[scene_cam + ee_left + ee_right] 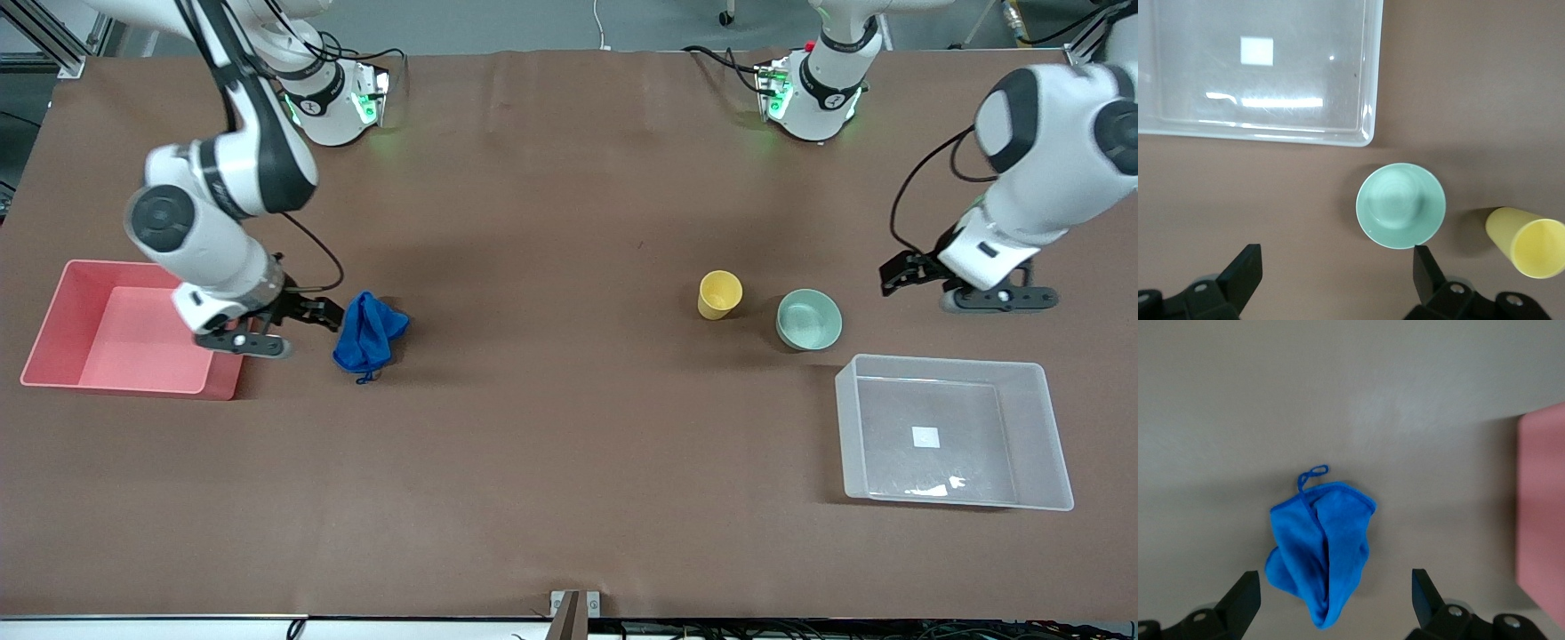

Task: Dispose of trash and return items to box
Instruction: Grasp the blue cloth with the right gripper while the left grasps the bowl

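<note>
From the front, the blue cloth wad (369, 332) lies on the brown surface (551, 444) beside the pink bin (53, 356), with the right gripper (244, 342) hovering between them. The left gripper (1000, 298) hangs near the clear box (1040, 436).

In the left wrist view, its fingers (1241, 273) are spread wide above the mint bowl (1401, 205), the yellow cup (1528, 241) beside it. In the right wrist view, that gripper's fingers (1241, 600) are likewise spread apart over the wad.

Robotics lab bench, not a home. Two white Franka arm bases (333, 98) bolted along the top edge of a table (551, 444) covered with brown cloth, green status lights on them, black cables trailing. Aluminium frame rails (53, 44) just past the table corner, grey floor beside them.
</note>
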{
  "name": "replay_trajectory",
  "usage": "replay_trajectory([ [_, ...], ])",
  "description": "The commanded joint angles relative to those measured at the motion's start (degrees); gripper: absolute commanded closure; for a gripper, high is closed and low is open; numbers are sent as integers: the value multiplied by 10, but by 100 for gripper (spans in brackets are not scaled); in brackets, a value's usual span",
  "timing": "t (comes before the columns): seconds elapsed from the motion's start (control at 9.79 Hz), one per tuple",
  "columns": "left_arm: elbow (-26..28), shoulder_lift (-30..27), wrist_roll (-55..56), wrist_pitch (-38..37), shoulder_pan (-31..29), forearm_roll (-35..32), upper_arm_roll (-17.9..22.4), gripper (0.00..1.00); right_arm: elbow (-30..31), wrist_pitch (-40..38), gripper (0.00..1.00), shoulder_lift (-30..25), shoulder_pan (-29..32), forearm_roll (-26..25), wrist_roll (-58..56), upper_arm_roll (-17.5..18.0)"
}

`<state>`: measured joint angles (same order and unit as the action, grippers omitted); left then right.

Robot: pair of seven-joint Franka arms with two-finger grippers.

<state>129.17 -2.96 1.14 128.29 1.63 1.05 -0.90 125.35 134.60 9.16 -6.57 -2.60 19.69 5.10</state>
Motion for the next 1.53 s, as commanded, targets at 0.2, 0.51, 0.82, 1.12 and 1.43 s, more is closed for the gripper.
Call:
replay_trajectory([
  [0.2, 86, 77, -1, 120, 2, 0, -2, 4, 80, 185, 0, 77, -19, -5, 9, 1],
  [0.51, 86, 155, -3, 174, 5, -1, -3, 9, 85, 228, 24, 103, -19, -5, 8, 1],
  [0.82, 86, 203, -2, 227, 5, -1, -15, 22, 84, 223, 99, 104, -14, -4, 14, 1],
  [1.12, 79, 213, -2, 262, 1, -1, -31, 90, 68, 144, 99, 77, -18, -4, 23, 2],
  [1.43, 86, 194, -8, 257, -1, -1, -31, 99, -17, -73, 99, -16, 4, -2, 15, 5],
])
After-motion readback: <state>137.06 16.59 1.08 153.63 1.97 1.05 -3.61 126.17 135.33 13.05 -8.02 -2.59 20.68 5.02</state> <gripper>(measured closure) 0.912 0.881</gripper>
